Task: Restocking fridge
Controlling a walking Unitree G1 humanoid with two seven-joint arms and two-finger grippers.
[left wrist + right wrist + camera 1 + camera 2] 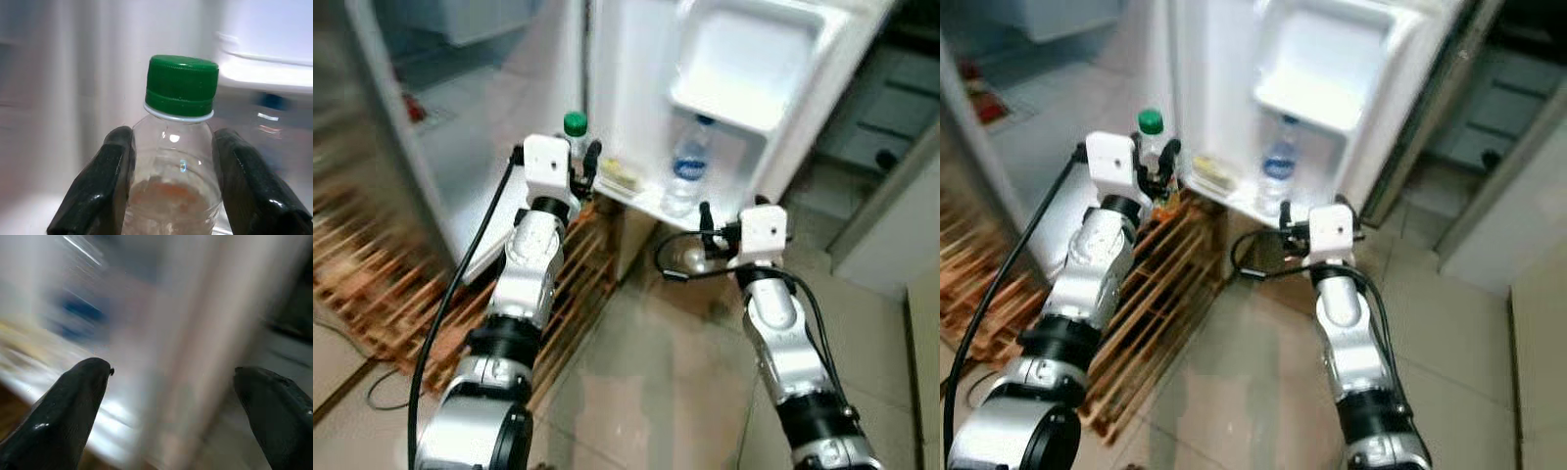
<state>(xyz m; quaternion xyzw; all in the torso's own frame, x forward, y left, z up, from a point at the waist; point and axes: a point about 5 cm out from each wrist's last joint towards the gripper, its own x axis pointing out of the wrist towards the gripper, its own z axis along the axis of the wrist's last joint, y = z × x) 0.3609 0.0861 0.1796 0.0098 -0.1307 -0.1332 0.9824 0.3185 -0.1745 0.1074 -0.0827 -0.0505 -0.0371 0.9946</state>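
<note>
left eye view shows the open fridge door (pixel 636 88) in the upper middle of the frame, white, with a shelf near its lower edge. the left claw (pixel 578 168) is raised in the upper left of centre, just beside this door. its two black fingers (pixel 105 181) are closed on the sides of a clear bottle with green cap (pixel 178 161), which stands upright between them. a water bottle with blue cap (pixel 687 168) stands on the door shelf, right of a yellow package (pixel 620 176). the right claw (pixel 715 230) is at centre right, below the door shelf, wide open and holding nothing. a wooden slat pallet (pixel 401 294) lies on the floor at lower left.
</note>
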